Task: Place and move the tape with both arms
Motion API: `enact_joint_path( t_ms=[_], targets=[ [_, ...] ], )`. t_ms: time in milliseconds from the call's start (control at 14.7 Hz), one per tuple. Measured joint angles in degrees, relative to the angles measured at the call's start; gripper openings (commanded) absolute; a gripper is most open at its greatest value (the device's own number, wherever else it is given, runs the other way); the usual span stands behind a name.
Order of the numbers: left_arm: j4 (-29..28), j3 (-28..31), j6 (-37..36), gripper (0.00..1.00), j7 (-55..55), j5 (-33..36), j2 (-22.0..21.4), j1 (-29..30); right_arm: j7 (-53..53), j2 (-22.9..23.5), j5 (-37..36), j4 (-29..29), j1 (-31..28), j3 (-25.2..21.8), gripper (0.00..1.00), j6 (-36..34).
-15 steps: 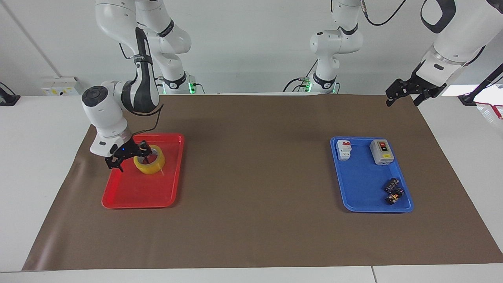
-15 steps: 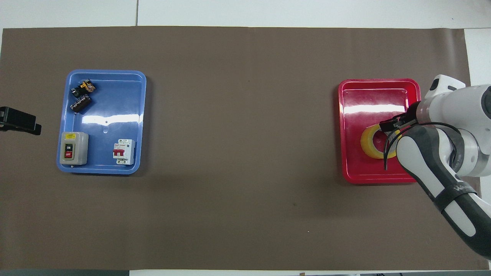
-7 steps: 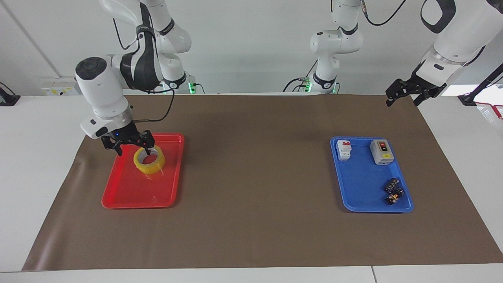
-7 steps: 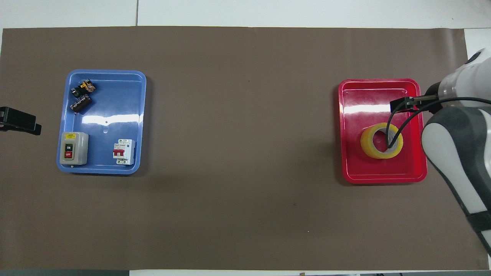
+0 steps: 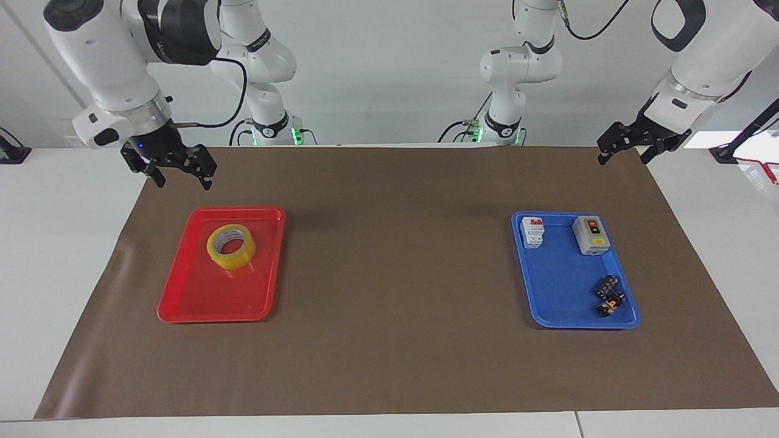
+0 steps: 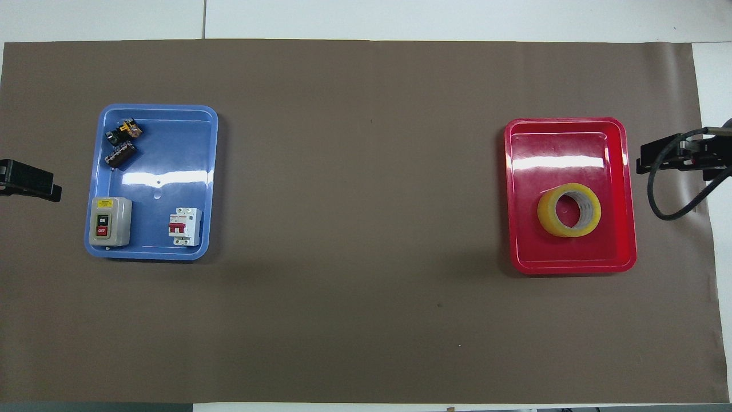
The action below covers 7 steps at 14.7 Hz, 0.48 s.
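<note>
Tape [image 5: 231, 246] was lying flat in the red tray [image 5: 201, 304] toward the right arm's end of the worktop, sitting in the half of the tray nearer the robots, with nothing touching it. Right gripper [image 5: 180, 172] was up in the air over the brown mat [image 5: 395, 255] just off the tray's corner, jaws spread open and holding nothing, well clear of the roll. Left gripper [image 5: 623, 151] hung over the mat's edge at the left arm's end, jaws open and empty too, just waiting. Over at that end was the blue tray [image 5: 560, 304] with a white breaker [image 5: 532, 232] and a grey switch box [image 5: 591, 234] in its nearer half, plus two small dark parts [image 5: 609, 295] in its farther corner.
</note>
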Motion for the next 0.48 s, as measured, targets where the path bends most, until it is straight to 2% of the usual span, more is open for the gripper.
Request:
enact_joint_path(
  t_ms=[136, 477],
  targets=[
    [0.0, 0.0, 0.0, 1.0, 0.0, 0.0, 0.0, 0.0, 0.64, -0.03, 0.01, 2.26, -0.59, -0.03, 1.0, -2.38],
    [0.0, 0.0, 0.0, 1.0, 0.0, 0.0, 0.0, 0.0, 0.64, -0.01, -0.75, 2.35, -1.15, 0.35, 1.0, -3.62]
  ],
)
